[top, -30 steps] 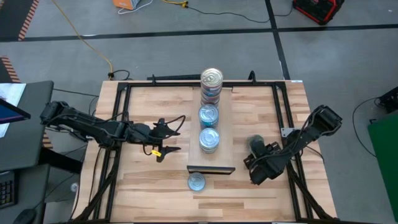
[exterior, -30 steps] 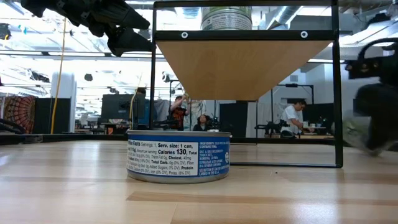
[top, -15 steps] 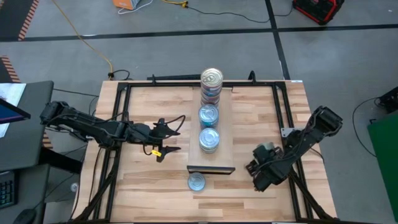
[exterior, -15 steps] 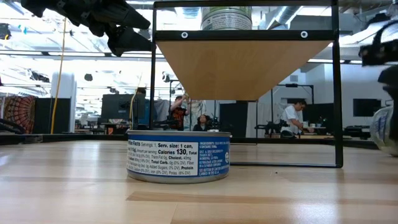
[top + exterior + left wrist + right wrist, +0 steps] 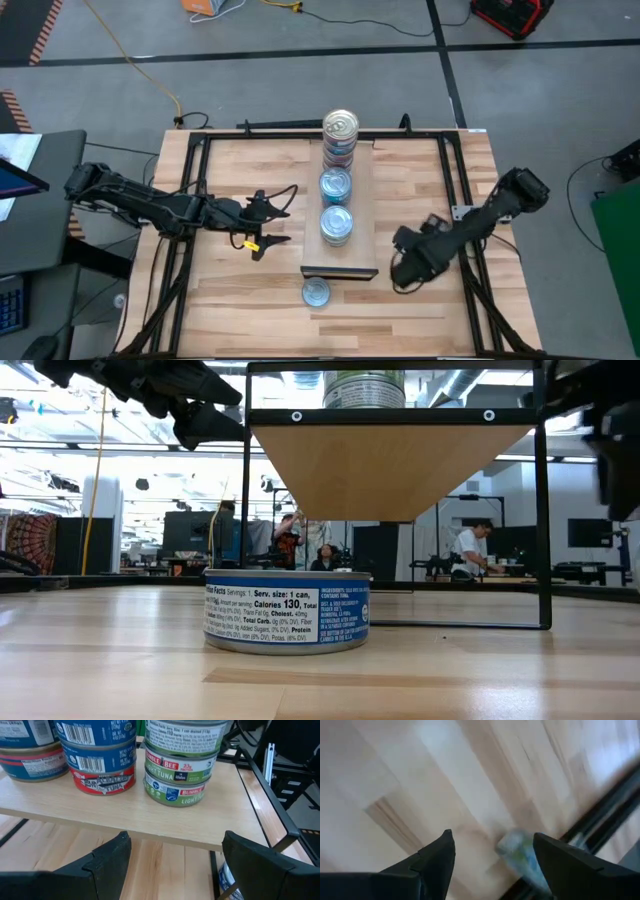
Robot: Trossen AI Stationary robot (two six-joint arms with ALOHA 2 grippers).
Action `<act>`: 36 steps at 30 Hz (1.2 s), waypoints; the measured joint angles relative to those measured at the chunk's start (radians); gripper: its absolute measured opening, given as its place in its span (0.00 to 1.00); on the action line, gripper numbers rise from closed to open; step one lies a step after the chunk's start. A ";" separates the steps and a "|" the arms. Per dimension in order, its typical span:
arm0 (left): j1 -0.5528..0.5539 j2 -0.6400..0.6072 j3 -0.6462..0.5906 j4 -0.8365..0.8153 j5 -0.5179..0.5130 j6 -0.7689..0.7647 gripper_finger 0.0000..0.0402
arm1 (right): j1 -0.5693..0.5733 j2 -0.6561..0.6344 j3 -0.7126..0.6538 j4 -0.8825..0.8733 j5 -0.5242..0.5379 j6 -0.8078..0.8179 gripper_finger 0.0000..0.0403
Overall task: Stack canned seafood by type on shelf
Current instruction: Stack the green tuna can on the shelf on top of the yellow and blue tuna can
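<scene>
Right gripper [image 5: 405, 270], lower right of centre, fingers spread and empty; left gripper [image 5: 270, 225] waits apart, centre-left. Tins [image 5: 336, 186] line the shelf [image 5: 361, 220] mid-frame, one lone tin [image 5: 316, 292] just below it.

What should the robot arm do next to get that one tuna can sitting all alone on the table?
Probably swing the right gripper, its fingers open and empty, a little further toward the lone can and lower over it. That can sits on the tabletop just off the shelf end, while the other cans are already stacked on it. The left gripper waits beside the shelf.
</scene>
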 joint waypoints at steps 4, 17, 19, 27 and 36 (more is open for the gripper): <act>0.000 0.000 0.000 -0.015 0.002 -0.006 0.75 | -0.095 -0.022 0.001 -0.002 -0.076 -0.294 0.75; 0.000 0.000 0.000 -0.026 0.001 0.019 0.75 | -0.258 -0.045 -0.082 -0.054 -0.307 -0.657 0.75; 0.000 0.000 0.000 -0.033 0.001 0.027 0.75 | -0.268 -0.045 -0.120 -0.045 -0.328 -0.662 0.75; 0.000 0.000 0.000 -0.030 0.001 0.029 0.75 | -0.274 -0.045 -0.184 -0.027 -0.321 -0.732 0.75; 0.000 0.000 0.000 -0.029 0.000 0.027 0.75 | -0.274 -0.045 -0.274 0.017 -0.304 -0.800 0.75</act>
